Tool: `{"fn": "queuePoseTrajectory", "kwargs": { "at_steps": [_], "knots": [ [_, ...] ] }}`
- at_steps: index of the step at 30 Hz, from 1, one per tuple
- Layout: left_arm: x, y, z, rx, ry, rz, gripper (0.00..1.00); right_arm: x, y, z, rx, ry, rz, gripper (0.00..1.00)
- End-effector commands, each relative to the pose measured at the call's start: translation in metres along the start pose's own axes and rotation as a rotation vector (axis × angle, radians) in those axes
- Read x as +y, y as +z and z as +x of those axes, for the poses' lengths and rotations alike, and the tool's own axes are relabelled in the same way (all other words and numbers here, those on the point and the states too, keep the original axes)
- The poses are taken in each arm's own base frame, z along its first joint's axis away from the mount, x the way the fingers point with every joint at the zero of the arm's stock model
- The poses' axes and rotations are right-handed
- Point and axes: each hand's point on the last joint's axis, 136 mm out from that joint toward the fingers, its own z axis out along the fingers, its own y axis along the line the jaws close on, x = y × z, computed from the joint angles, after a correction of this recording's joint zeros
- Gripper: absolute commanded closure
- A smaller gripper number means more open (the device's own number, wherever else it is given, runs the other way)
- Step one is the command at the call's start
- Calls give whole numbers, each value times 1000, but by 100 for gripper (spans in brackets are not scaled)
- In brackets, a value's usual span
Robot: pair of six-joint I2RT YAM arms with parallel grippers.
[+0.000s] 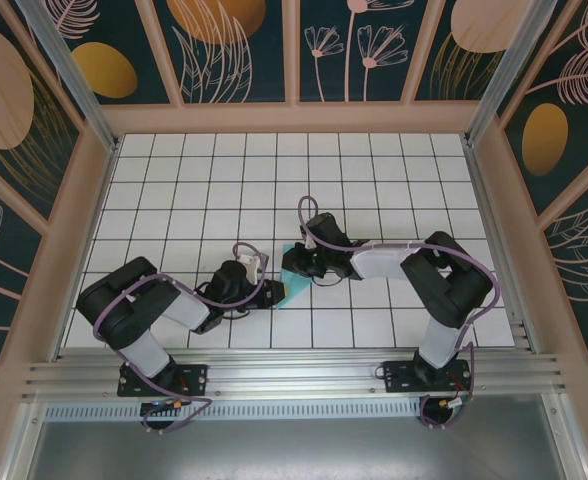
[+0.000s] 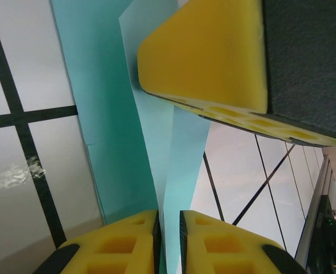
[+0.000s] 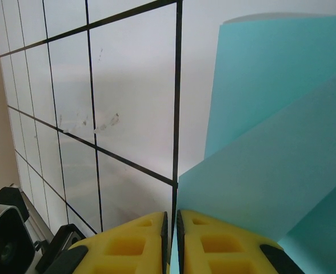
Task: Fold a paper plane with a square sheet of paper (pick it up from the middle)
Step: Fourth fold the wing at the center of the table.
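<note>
The turquoise sheet of paper lies partly folded on the tiled floor between the two arms. In the left wrist view a raised fold of the paper runs down between the yellow fingers, and my left gripper is slightly open around it. A flatter layer of paper lies to its left. My right gripper is slightly open at the edge of a lifted flap of the paper. From above, the left gripper and right gripper meet over the paper. A yellow finger of the right gripper hangs close above the fold.
The white tiled floor stretches open behind and beside the arms. Patterned walls close in the back and sides. An aluminium rail runs along the near edge by the arm bases.
</note>
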Motion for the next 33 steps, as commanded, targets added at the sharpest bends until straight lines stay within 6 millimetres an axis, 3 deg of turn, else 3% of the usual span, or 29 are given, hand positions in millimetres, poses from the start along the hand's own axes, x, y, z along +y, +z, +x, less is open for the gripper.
{"fn": "queuePoseTrajectory", "kwargs": {
  "at_steps": [1,9,18,27,30,33],
  "knots": [
    [18,-5,12,42,-18,-82,77,-7,5,-1,-10,-7,20,83],
    [13,-10,16,56,-12,-63,86,-5,9,-1,-1,-6,4,83],
    [32,-7,20,68,-52,-144,100,-6,11,3,12,-6,-13,82],
    [45,-11,22,57,-77,-209,100,-12,18,6,30,-1,-9,82],
    [45,-13,19,38,-91,-216,100,1,8,2,16,-15,-44,82],
    [44,-13,18,37,-101,-217,100,19,-17,-12,-60,-57,-63,78]
  ]
}}
